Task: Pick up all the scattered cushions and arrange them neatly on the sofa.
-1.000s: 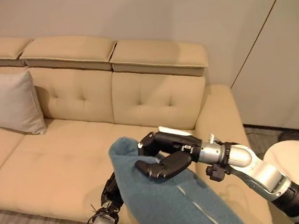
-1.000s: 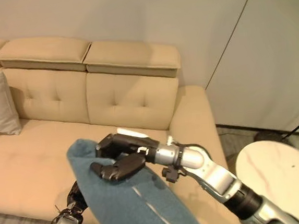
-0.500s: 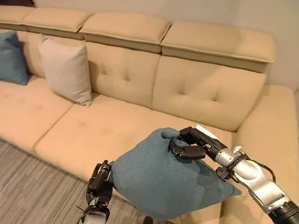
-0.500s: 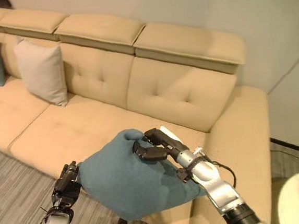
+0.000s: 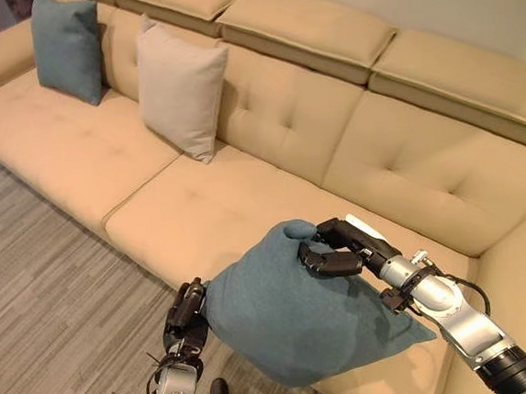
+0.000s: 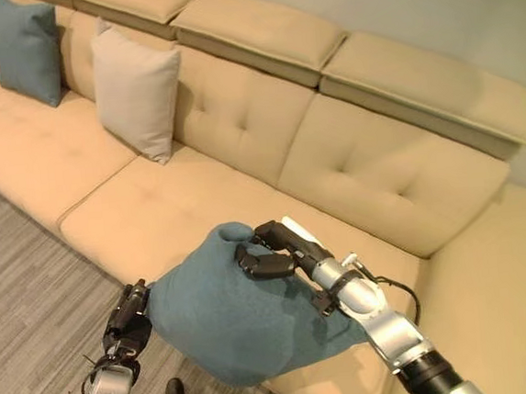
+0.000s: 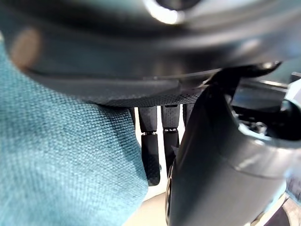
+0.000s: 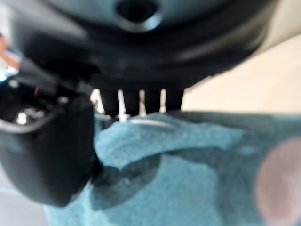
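Observation:
I hold a teal cushion in the air in front of the beige sofa, over the sofa's front edge. My right hand is shut on its upper corner, thumb and fingers pinching the fabric. My left hand grips the cushion's lower left corner, fingers curled on the cloth. Two cushions lean upright against the sofa back at the far left: a teal cushion and, to its right, a light beige cushion.
The sofa seat between the beige cushion and the right armrest is bare. Grey striped carpet covers the floor at the lower left. A pale wall rises behind the sofa.
The camera has swung further left and down, so more of the sofa's left end and both propped cushions show. Both hands keep their hold on the teal cushion, which hangs much as before.

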Tool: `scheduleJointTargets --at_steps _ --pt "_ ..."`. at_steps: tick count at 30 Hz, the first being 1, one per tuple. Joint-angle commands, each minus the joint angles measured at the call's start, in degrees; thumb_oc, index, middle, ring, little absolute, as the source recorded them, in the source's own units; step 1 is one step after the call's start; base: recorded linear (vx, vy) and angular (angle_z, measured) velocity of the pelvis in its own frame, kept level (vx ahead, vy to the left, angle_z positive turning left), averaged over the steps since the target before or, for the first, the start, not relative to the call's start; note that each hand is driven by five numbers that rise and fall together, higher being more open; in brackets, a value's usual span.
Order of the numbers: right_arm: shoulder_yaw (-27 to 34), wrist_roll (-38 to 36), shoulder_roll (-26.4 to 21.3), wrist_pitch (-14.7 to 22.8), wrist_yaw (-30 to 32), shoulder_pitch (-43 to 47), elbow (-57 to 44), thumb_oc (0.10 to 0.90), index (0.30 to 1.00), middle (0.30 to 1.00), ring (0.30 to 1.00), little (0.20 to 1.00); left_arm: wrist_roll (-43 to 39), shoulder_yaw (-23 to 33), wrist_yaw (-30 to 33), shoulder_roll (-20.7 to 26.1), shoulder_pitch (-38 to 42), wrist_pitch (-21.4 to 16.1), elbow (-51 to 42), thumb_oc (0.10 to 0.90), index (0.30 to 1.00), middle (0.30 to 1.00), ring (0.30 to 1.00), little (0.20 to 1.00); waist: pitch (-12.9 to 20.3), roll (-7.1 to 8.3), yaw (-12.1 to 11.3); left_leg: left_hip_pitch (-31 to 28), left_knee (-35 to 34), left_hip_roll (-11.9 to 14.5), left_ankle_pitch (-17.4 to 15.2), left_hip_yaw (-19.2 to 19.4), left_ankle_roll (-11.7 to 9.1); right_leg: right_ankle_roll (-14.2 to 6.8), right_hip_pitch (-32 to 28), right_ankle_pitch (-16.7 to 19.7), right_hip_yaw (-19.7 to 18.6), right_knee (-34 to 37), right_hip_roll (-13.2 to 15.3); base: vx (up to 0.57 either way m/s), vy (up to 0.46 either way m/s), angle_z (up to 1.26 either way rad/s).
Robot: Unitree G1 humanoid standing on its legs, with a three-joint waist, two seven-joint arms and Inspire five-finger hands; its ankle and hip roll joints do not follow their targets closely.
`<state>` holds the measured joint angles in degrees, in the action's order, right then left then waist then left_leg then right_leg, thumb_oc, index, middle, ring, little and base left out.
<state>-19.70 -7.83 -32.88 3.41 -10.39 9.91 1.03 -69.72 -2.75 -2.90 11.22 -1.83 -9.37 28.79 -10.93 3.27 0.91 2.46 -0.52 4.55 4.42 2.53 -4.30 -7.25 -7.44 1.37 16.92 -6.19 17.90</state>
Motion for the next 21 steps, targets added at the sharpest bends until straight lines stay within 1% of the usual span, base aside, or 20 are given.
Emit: scheduleJointTargets --at_steps 1,2,3,4,5,7,8,10,11,12,14,15,16,18,20,21 --pt "-4.32 -2.77 4.71 6.31 -0.76 9.16 -6.57 0.4 0.3 0.3 0.3 0.3 3.24 -3.68 -5.19 0.2 6.59 -2.45 -11.04 0.4 0.3 0.3 0.3 0.3 6.18 -0.38 -1.93 -2.04 0.58 2.41 -7.14 4.99 0.58 -3.3 4.39 1.16 -2.32 1.8 1.71 0.08 0.445 -0.64" --pt "-4.63 -2.13 5.3 6.15 -0.71 9.13 -6.78 0.4 0.3 0.3 0.3 0.3 4.08 -3.53 -4.96 0.65 6.8 -2.34 -11.22 0.4 0.3 0.3 0.3 0.3 5.95 -0.61 -1.82 -2.38 0.89 1.55 -8.02 5.72 1.57 -3.01 5.49 1.54 -2.36 0.08 2.77 0.06 0.295 -0.75" --pt "-4.64 -2.11 5.32 6.13 -0.71 9.13 -6.79 0.4 0.3 0.3 0.3 0.3 4.1 -3.51 -4.94 0.66 6.79 -2.33 -11.24 0.4 0.3 0.3 0.3 0.3 5.95 -0.54 -1.91 -2.38 0.93 1.48 -8.07 5.84 1.62 -3.05 5.66 1.47 -2.54 -0.1 2.87 0.04 0.345 -0.61" --pt "-4.91 -1.18 6.36 6.22 -0.79 9.32 -6.88 0.4 0.3 0.3 0.3 0.3 5.65 -3.36 -4.68 1.24 7.6 -1.93 -10.8 0.4 0.3 0.3 0.3 0.3 4.82 -0.99 -1.81 -3.3 1.69 0.86 -9.51 7.77 2.87 -2.25 7.49 1.1 -1.04 -4.87 3.73 0.02 0.309 -0.4" --pt "-4.92 -1.15 6.78 6.07 -0.78 9.02 -7.02 0.4 0.3 0.3 0.3 0.3 6.18 -3.19 -4.37 1.33 8.05 -1.77 -10.33 0.4 0.3 0.3 0.3 0.3 4.35 -1.27 -1.43 -3.86 1.96 0.53 -9.96 8.77 3.36 -1.92 8.46 0.83 0.02 -7.12 3.31 0.05 0.406 -0.34" --pt "-4.83 -1.6 6.97 5.95 -0.67 8.26 -7.22 0.4 0.3 0.3 0.3 0.3 7.51 -3.15 -3.71 1.53 8.67 -1.95 -10.16 0.4 0.3 0.3 0.3 0.3 3.79 -1.71 -0.78 -5.5 1.67 -0.14 -10.75 10.94 4.34 -1.1 10.25 -0.5 2.19 -9.7 0.91 0.08 0.285 -0.29" --pt "-4.76 -1.83 6.92 5.83 -0.55 7.94 -7.11 0.4 0.3 0.3 0.3 0.3 7.7 -3.29 -3.43 1.44 8.74 -1.72 -10.35 0.4 0.3 0.3 0.3 0.3 3.42 -2.09 -0.55 -6.83 1.7 -0.51 -12.4 11.62 4.64 -1.35 11.09 -2.57 3.7 -11.91 -0.67 0.1 0.269 -0.34" --pt "-4.33 -2.28 6.85 5.87 -0.1 7.17 -6.59 0.4 0.3 0.3 0.3 0.3 8.38 -3.01 -3.07 1.58 8.4 -1.05 -11.04 0.4 0.3 0.3 0.3 0.3 3.04 -2.52 -0.81 -7.99 1.39 -1.01 -13.08 14.36 5.33 -0.27 12.36 -4.93 10.74 -13.66 -2.26 0.04 0.204 -0.52" --pt "-4.2 -2.44 7.0 5.87 0.1 6.54 -6.3 0.4 0.3 0.3 0.3 0.3 8.33 -2.83 -2.88 1.54 8.4 -0.84 -10.94 0.4 0.3 0.3 0.3 0.3 2.84 -2.6 -0.79 -8.37 1.32 -1.08 -13.16 15.19 5.48 0.32 12.83 -5.83 13.17 -14.25 -2.93 0.01 0.093 -0.6" --pt "-3.75 -2.46 7.0 5.9 0.19 5.71 -6.03 0.4 0.3 0.3 0.3 0.3 8.43 -2.61 -2.83 1.35 8.44 -0.55 -10.68 0.4 0.3 0.3 0.3 0.3 2.86 -2.47 -0.44 -8.88 1.27 -1.16 -13.35 15.68 5.54 0.58 13.16 -6.39 13.9 -14.22 -3.76 0.04 0.027 -0.56" --pt "-2.51 -2.52 6.81 5.98 0.9 4.18 -5.72 0.4 0.3 0.3 0.3 0.3 8.95 -2.51 -2.38 0.96 9.17 -0.69 -9.75 0.4 0.3 0.3 0.3 0.3 2.87 -2.13 0.43 -9.18 2.35 -1.24 -14.07 15.84 5.47 0.63 12.64 -6.63 11.73 -11.71 -4.72 0.06 -0.036 -0.57" --pt "-2.49 -2.52 6.8 5.96 0.91 4.16 -5.76 0.4 0.3 0.3 0.3 0.3 8.95 -2.51 -2.4 0.96 9.21 -0.7 -9.7 0.4 0.3 0.3 0.3 0.3 2.8 -2.18 0.36 -9.21 2.44 -1.16 -14.13 15.9 5.44 0.65 12.51 -6.53 11.7 -11.5 -4.84 0.07 -0.083 -0.37" --pt "-1.83 -2.81 6.33 5.79 1.69 3.1 -5.96 0.4 0.3 0.3 0.3 0.3 9.64 -2.63 -1.79 0.63 9.15 -0.91 -9.15 0.4 0.3 0.3 0.3 0.3 3.26 -2.24 1.01 -9.36 2.7 -1.12 -14.2 16.4 5.28 1.19 11.86 -6.48 9.46 -9.71 -6.31 0.09 -0.092 -0.36" --pt "-1.59 -3.35 6.03 5.46 1.95 2.35 -5.8 0.4 0.3 0.3 0.3 0.3 10.5 -2.73 -1.81 0.34 8.64 -0.67 -8.6 0.4 0.3 0.3 0.3 0.3 3.92 -2.44 1.78 -9.88 3.12 -0.97 -14.47 17.05 5.0 1.92 10.64 -7.25 8.32 -7.87 -7.36 0.13 -0.134 -0.44" --pt "-0.92 -3.59 5.5 5.6 2.35 1.18 -5.49 0.4 0.3 0.3 0.3 0.3 11.09 -3.09 -1.59 0.21 8.93 -0.64 -7.87 0.4 0.3 0.3 0.3 0.3 4.61 -2.59 2.56 -9.83 5.27 -0.06 -14.39 17.29 3.68 3.18 8.52 -8.14 6.46 -4.56 -9.18 0.14 -0.171 -0.49" --pt "-0.52 -3.68 5.21 5.73 2.39 1.02 -5.42 0.4 0.3 0.3 0.3 0.3 11.48 -3.03 -1.61 0.26 9.33 -0.72 -7.45 0.4 0.3 0.3 0.3 0.3 4.61 -2.41 2.76 -9.19 8.16 0.64 -14.35 17.36 2.89 3.67 7.41 -8.16 5.8 -2.81 -9.96 0.12 -0.193 -0.19"
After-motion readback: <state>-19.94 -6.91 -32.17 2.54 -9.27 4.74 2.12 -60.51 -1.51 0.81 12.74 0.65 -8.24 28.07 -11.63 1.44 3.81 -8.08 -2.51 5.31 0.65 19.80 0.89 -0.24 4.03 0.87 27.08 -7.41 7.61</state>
